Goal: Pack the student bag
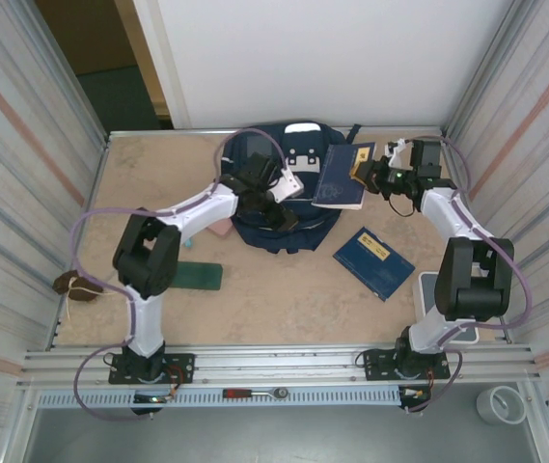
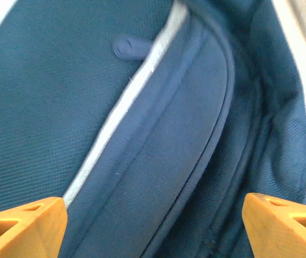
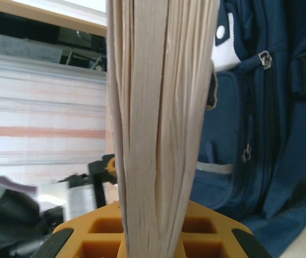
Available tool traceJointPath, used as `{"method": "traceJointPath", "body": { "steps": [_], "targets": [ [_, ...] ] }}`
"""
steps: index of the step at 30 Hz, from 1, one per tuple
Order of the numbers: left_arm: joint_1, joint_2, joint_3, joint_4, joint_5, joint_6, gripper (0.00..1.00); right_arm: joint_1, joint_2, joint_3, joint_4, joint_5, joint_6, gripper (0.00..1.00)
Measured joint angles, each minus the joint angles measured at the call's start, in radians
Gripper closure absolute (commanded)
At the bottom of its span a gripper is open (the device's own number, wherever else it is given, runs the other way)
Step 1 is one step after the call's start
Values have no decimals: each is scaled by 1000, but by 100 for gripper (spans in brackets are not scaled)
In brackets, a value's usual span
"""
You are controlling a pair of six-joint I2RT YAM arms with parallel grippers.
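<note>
The student bag (image 1: 303, 234), a navy-blue backpack, lies at the back middle of the table. My left gripper (image 1: 276, 212) hovers over its front, open. In the left wrist view its orange fingertips (image 2: 21, 223) stand far apart above the bag's fabric (image 2: 158, 161) and a pale reflective stripe (image 2: 115, 118). My right gripper (image 1: 366, 174) is shut on a dark-blue booklet (image 1: 343, 176) beside the bag's right side. The right wrist view shows the booklet's page edges (image 3: 161, 107) clamped upright in the right gripper (image 3: 153, 236), with the bag (image 3: 260, 134) behind.
A second dark-blue booklet (image 1: 373, 262) with a yellow label lies flat right of centre. A green flat item (image 1: 197, 277) sits near the left arm, a brown object (image 1: 76, 286) at the left edge, a white item (image 1: 433, 287) by the right arm's base. Striped curtains enclose both sides.
</note>
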Motion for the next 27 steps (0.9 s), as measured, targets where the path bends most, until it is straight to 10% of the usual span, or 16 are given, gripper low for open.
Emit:
{"method": "traceJointPath", "body": {
  "steps": [27],
  "targets": [
    [65,126,178,-151,92,122,14,-51,-126,-88,-115,11,-90,100]
  ]
}}
